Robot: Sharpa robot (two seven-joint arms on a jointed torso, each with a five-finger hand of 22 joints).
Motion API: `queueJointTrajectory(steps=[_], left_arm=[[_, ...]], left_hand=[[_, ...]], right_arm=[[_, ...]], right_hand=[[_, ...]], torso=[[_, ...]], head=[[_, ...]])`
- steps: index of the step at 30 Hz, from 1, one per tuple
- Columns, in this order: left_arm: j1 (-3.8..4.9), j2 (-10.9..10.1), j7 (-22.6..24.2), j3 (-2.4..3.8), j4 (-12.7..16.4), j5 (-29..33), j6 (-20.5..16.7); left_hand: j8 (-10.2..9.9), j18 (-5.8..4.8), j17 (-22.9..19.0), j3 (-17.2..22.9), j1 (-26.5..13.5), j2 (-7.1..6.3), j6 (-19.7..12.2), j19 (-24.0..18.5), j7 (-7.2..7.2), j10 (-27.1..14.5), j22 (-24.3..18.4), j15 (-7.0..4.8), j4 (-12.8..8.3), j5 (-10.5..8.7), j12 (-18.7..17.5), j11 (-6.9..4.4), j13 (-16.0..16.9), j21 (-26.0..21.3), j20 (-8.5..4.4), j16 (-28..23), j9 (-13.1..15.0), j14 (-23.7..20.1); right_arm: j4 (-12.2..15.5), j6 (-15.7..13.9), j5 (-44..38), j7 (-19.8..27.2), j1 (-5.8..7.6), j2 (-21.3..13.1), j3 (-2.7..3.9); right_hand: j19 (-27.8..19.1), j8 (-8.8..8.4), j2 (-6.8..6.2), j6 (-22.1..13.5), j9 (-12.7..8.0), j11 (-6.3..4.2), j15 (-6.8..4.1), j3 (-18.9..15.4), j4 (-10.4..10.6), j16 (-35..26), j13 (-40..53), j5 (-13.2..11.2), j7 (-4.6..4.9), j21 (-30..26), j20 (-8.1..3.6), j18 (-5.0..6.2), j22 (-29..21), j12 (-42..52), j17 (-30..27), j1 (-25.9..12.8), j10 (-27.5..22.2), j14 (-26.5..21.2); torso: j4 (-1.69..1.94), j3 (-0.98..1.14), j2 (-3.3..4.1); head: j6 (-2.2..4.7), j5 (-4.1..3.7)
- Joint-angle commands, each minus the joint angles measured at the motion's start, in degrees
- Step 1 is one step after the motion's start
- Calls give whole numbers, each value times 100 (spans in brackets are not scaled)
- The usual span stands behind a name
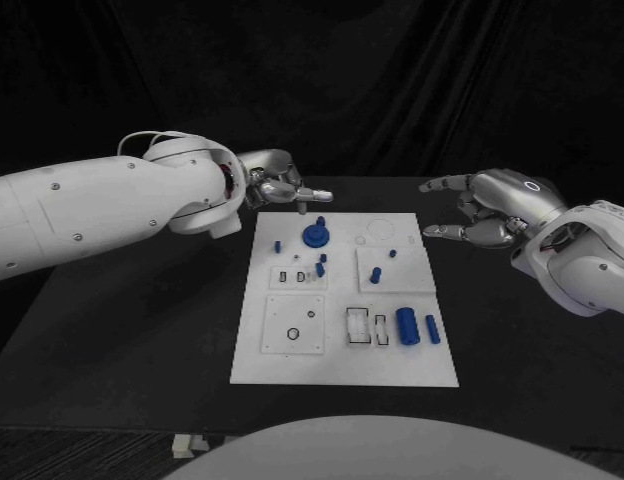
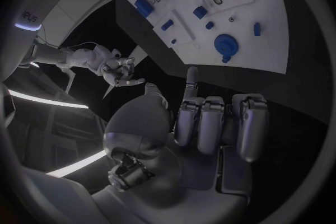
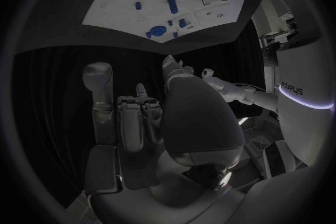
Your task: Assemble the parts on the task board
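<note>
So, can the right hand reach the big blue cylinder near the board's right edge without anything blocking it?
Probably yes. The right hand hovers beyond the task board's far right corner, holding nothing, and no other thing stands between it and the big blue cylinder.

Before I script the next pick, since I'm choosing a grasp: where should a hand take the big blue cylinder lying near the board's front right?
Probably across its middle, from above. The big blue cylinder lies flat, its long axis running front to back, so its curved sides are free; a thinner blue pin lies close on its right.
</note>
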Motion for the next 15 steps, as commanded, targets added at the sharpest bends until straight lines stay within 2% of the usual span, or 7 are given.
queueJointTrajectory(steps=[1,3,4,6,8,15], left_arm=[[18,162,-1069,7,-92,-371,876],[18,286,-1346,7,-170,-384,1067],[17,354,-1482,7,-218,-389,1144],[15,455,-1665,7,-298,-395,1237],[11,554,-1830,7,-383,-399,1310],[-29,808,-2088,6,-640,-382,1470]], left_hand=[[84,-102,1505,184,148,7,-73,59,-49,599,937,-60,-86,-50,19,-78,1505,32,-40,15,289,595],[113,-103,1505,265,213,0,-70,69,-66,599,945,-76,-143,-74,19,-96,1505,31,-57,15,405,595],[125,-106,1505,301,189,3,-41,83,-84,599,957,-95,-144,-130,19,-116,1505,33,-74,15,486,595],[139,-111,1505,341,177,9,-2,107,-106,599,978,-113,-153,-148,19,-134,1505,38,-90,15,561,595],[157,-111,1505,370,125,15,40,113,-129,599,980,-135,-140,-160,19,-156,1505,36,-112,15,652,595],[232,-106,1505,492,93,30,163,104,-203,599,960,-202,-181,-86,19,-227,1505,17,-177,15,948,595]], right_arm=[[-17,72,-37,-184,-16,35,5],[-26,76,-37,-202,-18,55,5],[-28,81,-37,-217,-18,63,5],[-30,86,-37,-237,-19,77,5],[-34,80,-37,-253,-21,92,5],[-70,36,-37,-288,-51,136,5]], right_hand=[[63,57,59,135,-6,5,0,29,-25,33,1503,231,4,24,-5,49,529,15,1509,107,596,601],[75,84,101,252,-3,8,1,29,-36,33,1503,366,15,24,-4,46,534,15,1509,131,596,601],[78,92,108,286,0,10,2,27,-37,33,1503,381,17,30,-4,45,536,15,1509,132,596,601],[83,107,124,345,3,13,4,25,-42,33,1503,406,21,33,-3,44,538,15,1509,139,596,601],[84,115,131,382,8,14,4,24,-44,33,1503,416,23,30,-3,44,538,15,1509,142,596,601],[86,130,143,437,14,17,5,24,-48,33,1503,428,27,25,-2,45,538,15,1509,147,596,601]], torso=[[-68,44,-7],[-93,56,-8],[-119,58,-7],[-133,59,-7],[-173,55,-16],[-173,61,-25]], head=[[0,17],[0,31],[0,54],[0,70],[0,113],[0,163]])
